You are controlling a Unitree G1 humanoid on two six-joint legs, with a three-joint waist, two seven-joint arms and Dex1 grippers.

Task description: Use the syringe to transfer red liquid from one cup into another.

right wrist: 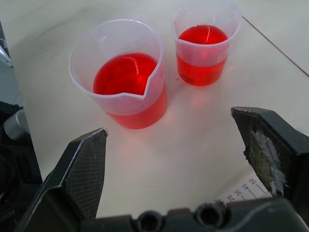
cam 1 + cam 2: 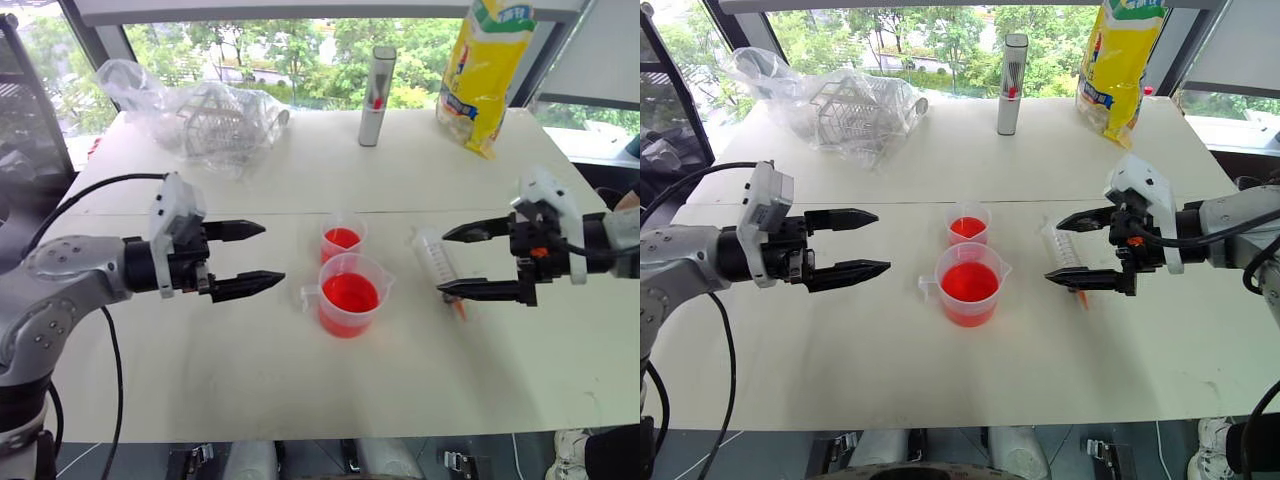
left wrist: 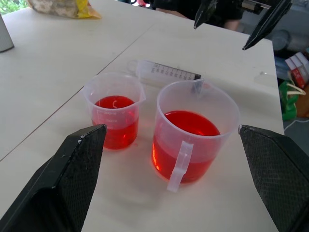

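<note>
Syringe (image 2: 437, 258) lies flat, long axis running away from the robot, orange tip nearest; both grippers' fingers released.

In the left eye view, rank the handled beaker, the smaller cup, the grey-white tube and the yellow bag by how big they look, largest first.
1. Yellow bag, though the picture's top edge cuts it off.
2. Handled beaker.
3. Grey-white tube.
4. Smaller cup. The tube is taller, narrower and farther from the camera.
</note>
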